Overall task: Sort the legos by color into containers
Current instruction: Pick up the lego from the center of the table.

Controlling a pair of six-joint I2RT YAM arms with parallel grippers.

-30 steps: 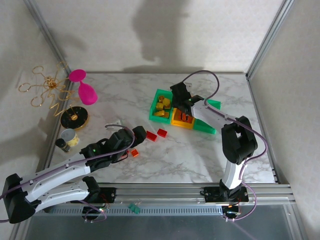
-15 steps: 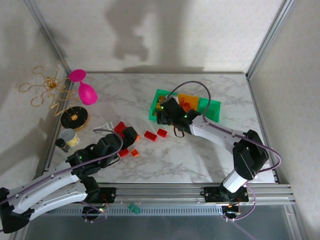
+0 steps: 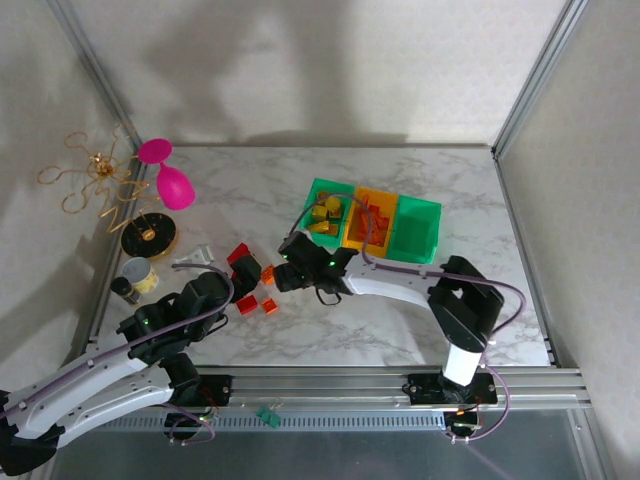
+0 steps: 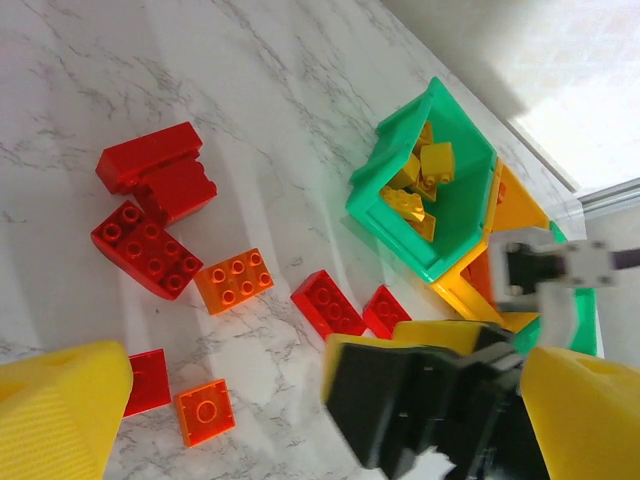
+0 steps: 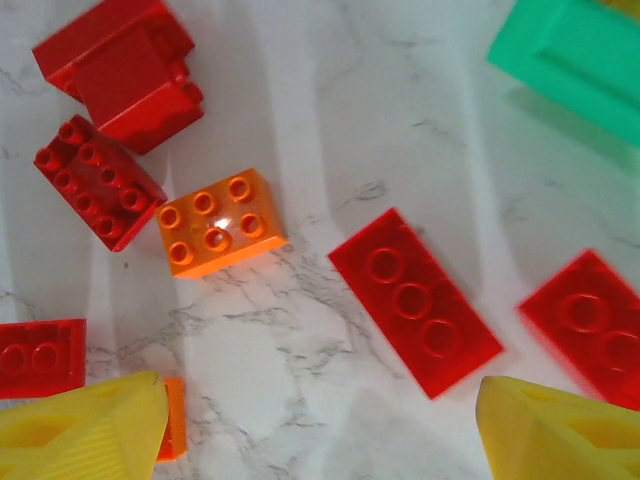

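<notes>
Loose red and orange legos lie left of the middle of the table: a red arch, a red studded brick, an orange brick, a flat red piece and a small orange one. My right gripper hovers open just above them, with nothing between its yellow fingers. Close by on the left, my left gripper is open and empty, and the right gripper's black body sits beyond its fingers. The containers stand in a row: a green one with yellow legos, a yellow-orange one, a green one.
A pink goblet lies at the back left beside a gold wire ornament. A black-and-gold disc and a small jar stand near the left wall. Metal frame rails run along the table's edges.
My right arm swung from the containers down and left to the loose legos, its jaws opening wider. My left arm drew back toward the near left.
</notes>
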